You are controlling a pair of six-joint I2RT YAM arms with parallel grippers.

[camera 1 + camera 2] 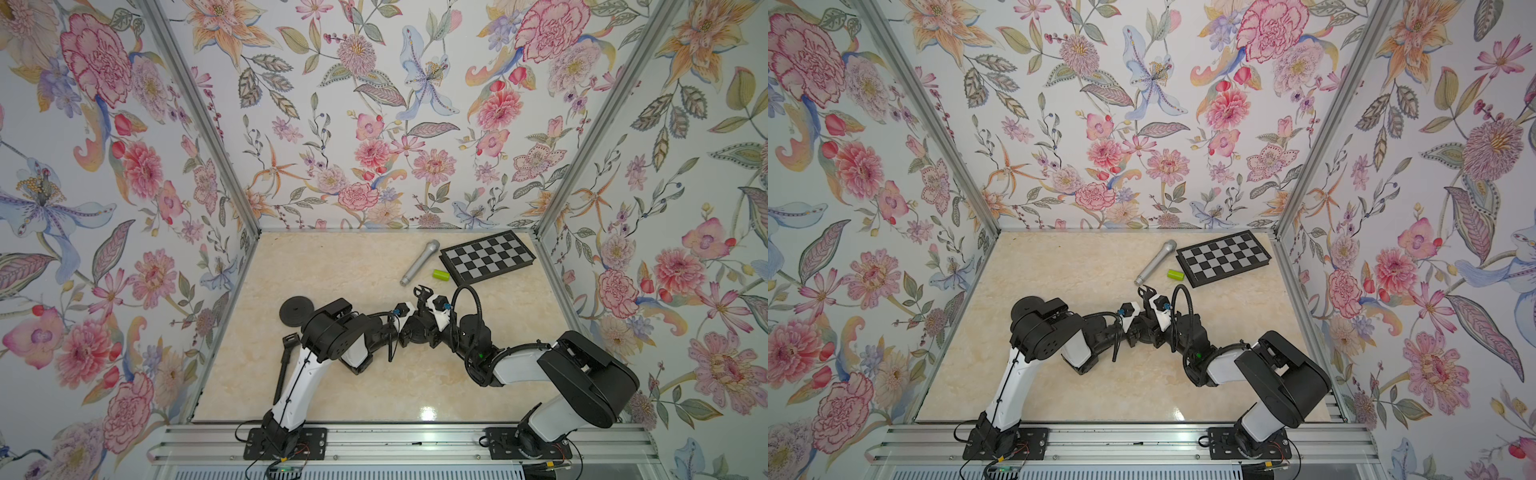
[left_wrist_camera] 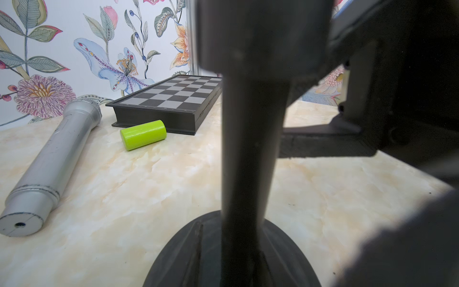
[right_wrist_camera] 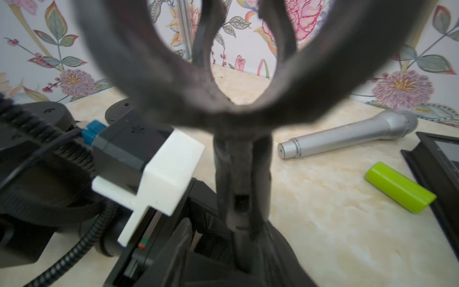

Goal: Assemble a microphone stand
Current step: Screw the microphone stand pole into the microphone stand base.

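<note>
Mid-table, where both arms meet: left gripper (image 1: pixel 404 333) and right gripper (image 1: pixel 423 329) crowd the stand pole (image 2: pixel 253 149) from opposite sides. Left wrist view: pole dead ahead and very close, with one dark finger (image 2: pixel 323 141) of the right gripper reaching to its edge. Whether either pair of jaws actually pinches the pole I cannot tell; blur and the arms hide the contact.

Pole upright, foot in its round base (image 2: pixel 188 261), base flat on the table (image 1: pixel 332 270). Forked clip (image 3: pixel 154 82) on top, mouth upward.

Microphone (image 1: pixel 419 264) lies on the table beyond the stand, handle end toward it, apart from the clip. Green cylinder (image 1: pixel 441 274) sits between microphone and folded chessboard case (image 1: pixel 487 257), just beside the case. Case shut; contents not visible.

Far left: spare black disc (image 1: pixel 296 309) and black strut (image 1: pixel 285 365) beside the left arm, well apart from the stand.
</note>
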